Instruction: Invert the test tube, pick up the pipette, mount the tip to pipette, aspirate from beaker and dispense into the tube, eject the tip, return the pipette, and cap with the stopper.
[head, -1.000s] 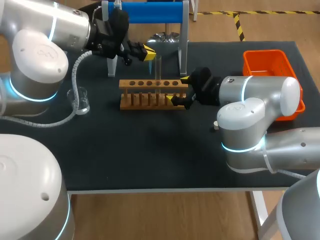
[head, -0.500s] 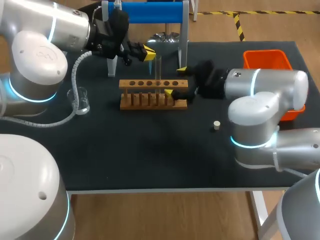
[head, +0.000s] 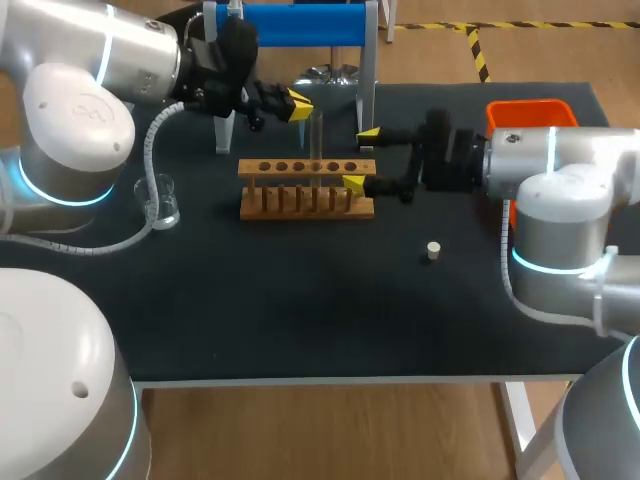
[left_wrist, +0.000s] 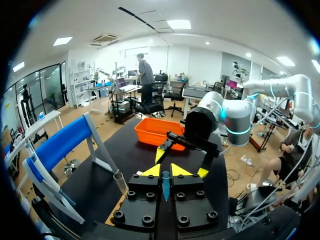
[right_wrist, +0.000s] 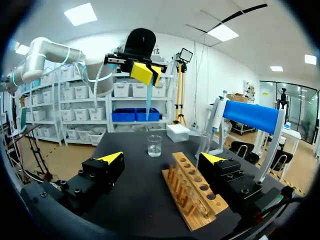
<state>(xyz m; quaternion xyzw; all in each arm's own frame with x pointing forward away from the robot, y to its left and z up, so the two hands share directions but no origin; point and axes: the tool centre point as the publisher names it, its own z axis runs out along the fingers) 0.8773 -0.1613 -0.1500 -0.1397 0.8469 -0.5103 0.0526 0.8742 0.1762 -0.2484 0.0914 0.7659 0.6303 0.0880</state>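
While the left arm (head: 120, 60) hangs over the back of the worktop (head: 300, 310), the left jaws are closed on a slim blue pipette tip (left_wrist: 165, 186). The tip shows between the two yellow fingertips (left_wrist: 182, 171) in the left wrist view and points downward from them in the right wrist view. These jaws sit just beside the top of the glass test tube (head: 316, 135), which stands upright in a hole of the wooden rack (head: 300, 200), in the rack's right half.

The right arm (head: 540, 170) comes in from the right. The right jaws stand wide open and hold nothing. They are at the right end of the rack, one yellow tip behind that end and one in front of it. From the right wrist, the rack runs ahead between the open fingers, nearer one of them; whether it touches that finger I cannot tell.

A small glass beaker (head: 165, 200) stands left of the rack, well apart from both arms' jaws. The white stopper (head: 433, 250) lies on the worktop right of the rack, in front of the right arm. The pipette (right_wrist: 214, 117) hangs on the blue stand (head: 290, 25) at the back edge. An orange bin (head: 530, 118) sits at the far right, partly behind the right arm.
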